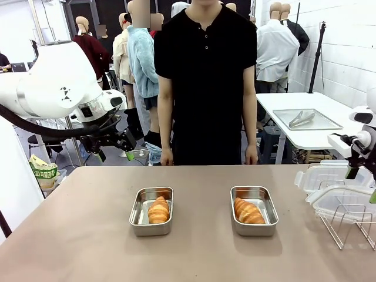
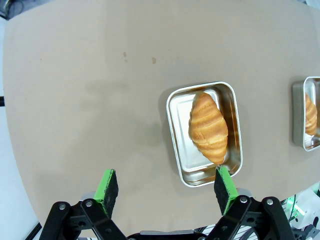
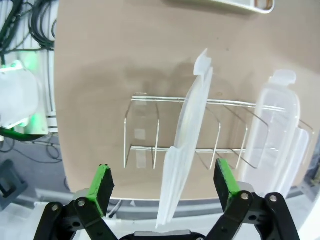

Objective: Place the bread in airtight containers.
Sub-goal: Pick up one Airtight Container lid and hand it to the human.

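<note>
Bread (image 1: 158, 210) lies one piece per tin (image 1: 136, 214), both tins mid-bench (image 1: 76, 235), no lids on yet. Next move prob. turns on the lid (image 3: 187, 145) standing on edge in the wire rack (image 3: 142, 127): it's at 12 o'clock from the right claw (image 3: 162, 176), long axis approx. 12–6, btw the spread fingers. Right arm is nearer. Left claw (image 2: 165, 180) also spread, empty, bread at its 1 o'clock.

We stood in a robotics lab, folks: a white robot arm (image 1: 53, 88) loomed over our brown table (image 1: 88, 235), white brick wall (image 1: 352, 35) behind, cables (image 3: 20, 20) trailed below
</note>
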